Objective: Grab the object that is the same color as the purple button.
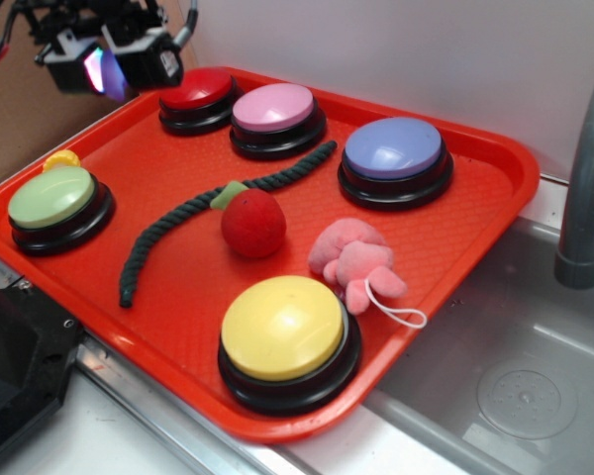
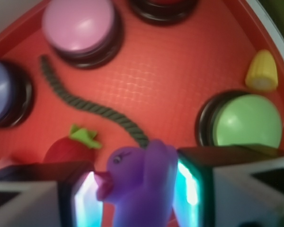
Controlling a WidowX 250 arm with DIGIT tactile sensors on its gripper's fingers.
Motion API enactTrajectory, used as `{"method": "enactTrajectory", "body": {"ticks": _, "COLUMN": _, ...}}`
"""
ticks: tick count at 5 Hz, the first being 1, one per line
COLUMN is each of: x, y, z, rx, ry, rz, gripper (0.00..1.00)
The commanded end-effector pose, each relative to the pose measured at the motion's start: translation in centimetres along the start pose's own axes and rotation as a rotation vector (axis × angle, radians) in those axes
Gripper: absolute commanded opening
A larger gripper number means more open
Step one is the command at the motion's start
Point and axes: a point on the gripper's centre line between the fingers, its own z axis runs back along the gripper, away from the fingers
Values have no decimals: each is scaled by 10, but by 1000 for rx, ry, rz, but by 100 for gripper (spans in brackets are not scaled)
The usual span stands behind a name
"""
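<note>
Up at the far left corner of the orange tray (image 1: 495, 163), we see the gripper (image 1: 104, 71) raised above the surface, its two glowing pads clamped on the purple toy (image 2: 144, 182). From the wrist view the toy sits squarely between the lit fingers (image 2: 83, 201), a small duck-like figure with an eye and a reddish beak pointing left, held clear of the tray. In the exterior view we make out only a purple sliver of it between the black finger blocks. The purple button (image 1: 393, 150) stands at the far right side of the tray, well apart from the gripper, with the pink button (image 1: 274, 109) beside it and the red button (image 1: 197, 91) nearest the arm. A green button (image 1: 51, 198) sits at the left edge, touching or just beside a tiny yellow toy (image 1: 61, 158). Near the front we find the yellow button (image 1: 283, 329). A dark green rope (image 1: 158, 233) curves across the middle, with a red strawberry toy (image 1: 251, 222) just beside it and a pink plush (image 1: 358, 262) to the right of the strawberry. A metal sink (image 1: 515, 366) lies to the right of the tray.
</note>
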Motion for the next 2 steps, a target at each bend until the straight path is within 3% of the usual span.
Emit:
{"method": "enactTrajectory", "body": {"ticks": 1, "x": -9, "y": -33, "z": 34, "rx": -11, "ry": -62, "rz": -512, "gripper": 0}}
{"method": "enactTrajectory", "body": {"ticks": 2, "x": -10, "y": -34, "z": 27, "rx": -7, "ry": -15, "rz": -486, "gripper": 0}}
